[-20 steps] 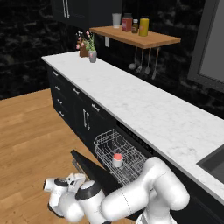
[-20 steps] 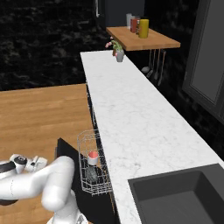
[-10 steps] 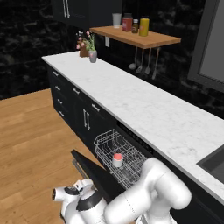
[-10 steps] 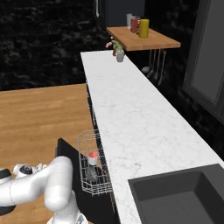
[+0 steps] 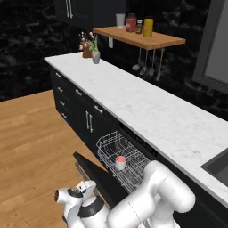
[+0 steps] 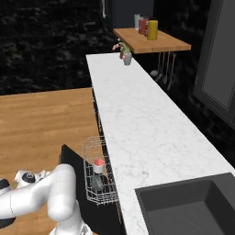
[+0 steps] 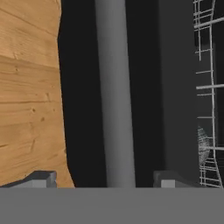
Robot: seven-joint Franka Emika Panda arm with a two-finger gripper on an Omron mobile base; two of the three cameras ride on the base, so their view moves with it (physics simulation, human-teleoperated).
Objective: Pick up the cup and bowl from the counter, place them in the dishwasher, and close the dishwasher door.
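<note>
While the arm reaches low toward the floor, the hand (image 7: pixel 104 179) sits right over the dishwasher door (image 7: pixel 144 87), its two finger tips standing wide apart either side of the long grey bar handle (image 7: pixel 114 92) without yet pinching it. That handle looks like the only sensible place to take hold: a stiff, smooth bar running along the door's free edge, likely slick, so a grip square across its middle should serve best. I'd judge the door itself to be a heavy, rigid panel that swings on its hinge rather than lifts, so it wants a steady push upward along an arc rather than a tug.

Just beyond the door the white wire rack (image 5: pixel 124 156) is pulled out, with the cup (image 5: pixel 120 162) standing upright in it, red top showing. From the right base view the bowl (image 6: pixel 96 182) seems to lie lower in the same rack, near the cup (image 6: pixel 98 165). Both look light and hard; the rack may need to slide in before the door can shut. Farther back, the counter (image 5: pixel 151 111) runs under the wooden shelf (image 5: pixel 142 38), with a vase of flowers and a small brown pot at its far end.

Against a second ago, the hand has dropped lower and nearer the door's edge, and its fingers have begun to narrow from their widest. Cup, bowl and rack have not moved.
</note>
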